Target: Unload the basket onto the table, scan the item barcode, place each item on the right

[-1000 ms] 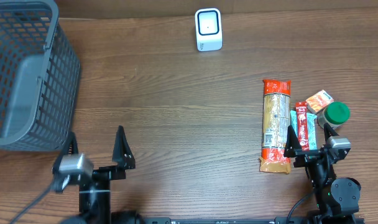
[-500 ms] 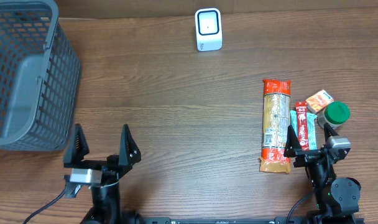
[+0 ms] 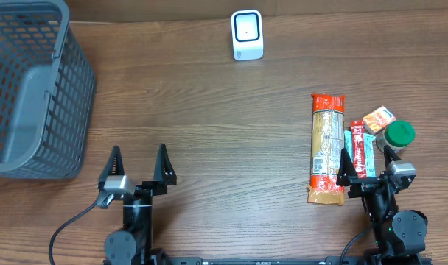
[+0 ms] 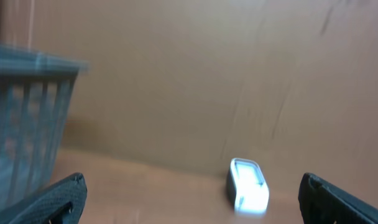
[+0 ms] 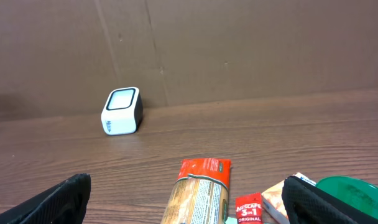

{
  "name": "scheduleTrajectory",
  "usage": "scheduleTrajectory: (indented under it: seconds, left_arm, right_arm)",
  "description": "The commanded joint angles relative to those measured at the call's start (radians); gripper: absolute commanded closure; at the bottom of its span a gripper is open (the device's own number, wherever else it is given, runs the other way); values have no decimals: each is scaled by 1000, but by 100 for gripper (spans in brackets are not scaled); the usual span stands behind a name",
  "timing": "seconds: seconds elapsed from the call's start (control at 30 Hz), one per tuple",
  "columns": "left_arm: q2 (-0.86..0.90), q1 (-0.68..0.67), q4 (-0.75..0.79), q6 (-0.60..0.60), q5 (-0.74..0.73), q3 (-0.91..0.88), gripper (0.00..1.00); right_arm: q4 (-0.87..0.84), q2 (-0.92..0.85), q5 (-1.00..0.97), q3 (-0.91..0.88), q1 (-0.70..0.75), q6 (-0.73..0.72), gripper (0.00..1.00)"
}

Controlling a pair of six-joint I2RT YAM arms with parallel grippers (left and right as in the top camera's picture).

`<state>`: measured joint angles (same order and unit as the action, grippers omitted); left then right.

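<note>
Where print is legible | red sachet (image 5: pixel 248 208): "3in1 ORIGINAL"

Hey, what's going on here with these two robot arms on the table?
Nothing is being handled yet. Both claws are open and empty: the left claw near the grey basket, the right claw at the near end of the long snack pack. The white scanner stands at the far edge with nothing before it.

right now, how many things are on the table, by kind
basket: 1
scanner: 1
pack: 1
sachets: 2 (red sachet, teal sachet)
box: 1
jar: 1
total: 7
</note>
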<state>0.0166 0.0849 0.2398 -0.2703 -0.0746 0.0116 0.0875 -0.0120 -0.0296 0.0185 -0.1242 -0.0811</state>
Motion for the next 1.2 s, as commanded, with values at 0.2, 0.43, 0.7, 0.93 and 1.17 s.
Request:
scheduleTrajectory:
  seconds: [0.2,0.43,0.7,0.93,1.17]
  left_arm:
    - [-13,-9,-282,95,-2,-7,0]
    - [-13,-9,-312,252,-2,-7,0]
    - [-12,-9,-312,248,-3,-7,0]
    - [-12,-9,-312,248,-3,-7,0]
    - [-12,-9,-312,248,-3,-7,0]
  right_arm:
    - [-6,9,2,-11,4,3,0]
    - [-6,9,2,-11,4,3,0]
    - [-6,9,2,-11,4,3,0]
    - [-6,9,2,-11,4,3,0]
    - [-6,9,2,-11,4,3,0]
